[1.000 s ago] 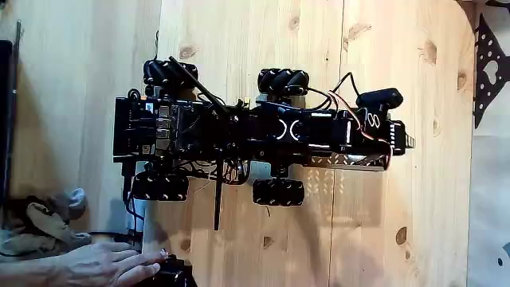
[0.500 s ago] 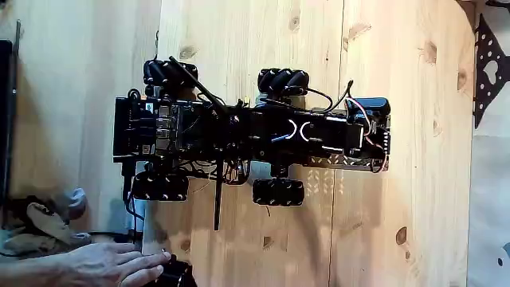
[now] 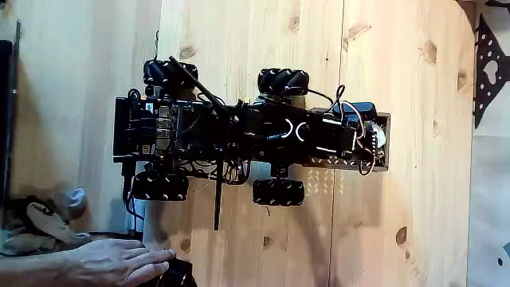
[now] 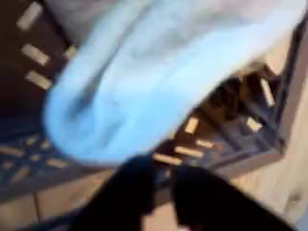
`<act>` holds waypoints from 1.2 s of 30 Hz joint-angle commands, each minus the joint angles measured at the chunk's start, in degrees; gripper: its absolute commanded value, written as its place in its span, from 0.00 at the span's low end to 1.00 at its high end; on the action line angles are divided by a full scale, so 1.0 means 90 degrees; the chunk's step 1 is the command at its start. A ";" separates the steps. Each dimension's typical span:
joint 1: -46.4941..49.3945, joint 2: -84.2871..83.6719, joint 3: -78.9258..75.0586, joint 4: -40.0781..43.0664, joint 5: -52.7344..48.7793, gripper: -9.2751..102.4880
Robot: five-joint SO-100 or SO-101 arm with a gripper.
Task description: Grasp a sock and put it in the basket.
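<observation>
In the wrist view the pale sock lies large and blurred in the dark brown latticed basket. My gripper rises from the bottom edge, its dark fingers close together against the sock's lower edge. From the fixed view, the black arm lies folded along the wheeled robot, and the gripper sits over the basket at the robot's right end. The arm hides most of the basket there.
A person's hand rests at the bottom left on a dark object. A bundle of grey and white socks lies beside it. A white cloth with a black spotted print lies at the right edge. Bare wood surrounds the robot.
The arm's end has drawn back to the left, from past the basket's right edge to over the basket. The hand at the bottom left shifted slightly.
</observation>
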 commanded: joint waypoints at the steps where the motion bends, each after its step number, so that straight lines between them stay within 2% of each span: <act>1: 0.0107 0.0039 0.0195 0.0303 -0.0049 0.08; 6: -0.0020 0.0479 0.0205 0.0713 0.0293 0.09; 14: -0.0156 0.0645 0.0205 0.0840 0.0322 0.09; 18: -0.0156 0.1816 0.0205 0.1641 0.0303 0.09; 36: -0.0176 0.1836 0.0205 0.1650 0.0264 0.09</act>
